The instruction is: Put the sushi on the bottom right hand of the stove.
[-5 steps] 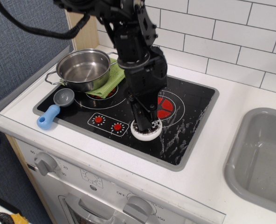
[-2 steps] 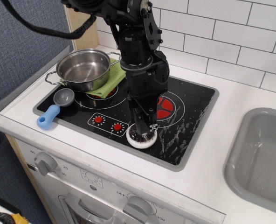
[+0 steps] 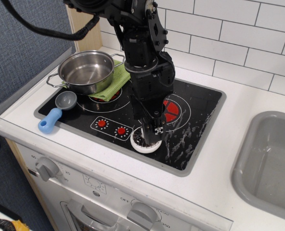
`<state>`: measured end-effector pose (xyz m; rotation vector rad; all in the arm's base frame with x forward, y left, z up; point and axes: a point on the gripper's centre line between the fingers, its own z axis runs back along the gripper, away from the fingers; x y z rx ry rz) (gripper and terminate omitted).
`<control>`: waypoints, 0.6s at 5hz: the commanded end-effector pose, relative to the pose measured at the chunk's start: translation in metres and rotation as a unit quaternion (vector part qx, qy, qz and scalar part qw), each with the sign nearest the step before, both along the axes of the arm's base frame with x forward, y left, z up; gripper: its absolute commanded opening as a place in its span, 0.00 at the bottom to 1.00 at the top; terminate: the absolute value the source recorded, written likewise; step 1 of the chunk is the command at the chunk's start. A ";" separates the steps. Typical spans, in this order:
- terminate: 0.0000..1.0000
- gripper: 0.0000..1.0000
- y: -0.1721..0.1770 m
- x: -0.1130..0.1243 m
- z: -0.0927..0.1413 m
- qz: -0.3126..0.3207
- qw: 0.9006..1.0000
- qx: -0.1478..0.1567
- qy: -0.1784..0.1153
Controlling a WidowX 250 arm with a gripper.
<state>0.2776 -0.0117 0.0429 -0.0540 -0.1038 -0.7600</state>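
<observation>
The sushi (image 3: 141, 144), a small white-rimmed disc with a dark speckled ring, lies flat on the black stove (image 3: 200, 115) near its front edge, right of the two red control dots (image 3: 111, 127). My gripper (image 3: 150, 135) points straight down onto the sushi. Its fingers are opening at the disc's right part and hide its centre. The arm rises from there over the right red burner (image 3: 170, 111) and hides part of it.
A steel pot (image 3: 86, 70) stands on a green cloth (image 3: 115, 80) over the left burner. A grey scoop with a blue handle (image 3: 55, 112) lies at the stove's front left. A grey sink (image 3: 270, 163) is to the right. The tiled wall stands behind.
The gripper has moved the sushi a little forward and left towards the stove's front edge and lowered it, from tilted to lying flat on the glass.
</observation>
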 end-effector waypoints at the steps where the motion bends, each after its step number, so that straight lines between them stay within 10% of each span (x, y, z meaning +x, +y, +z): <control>1: 0.00 1.00 -0.008 -0.009 0.004 0.109 0.991 -0.029 -0.066; 3: 0.00 1.00 -0.014 -0.011 0.007 0.169 0.984 -0.021 -0.045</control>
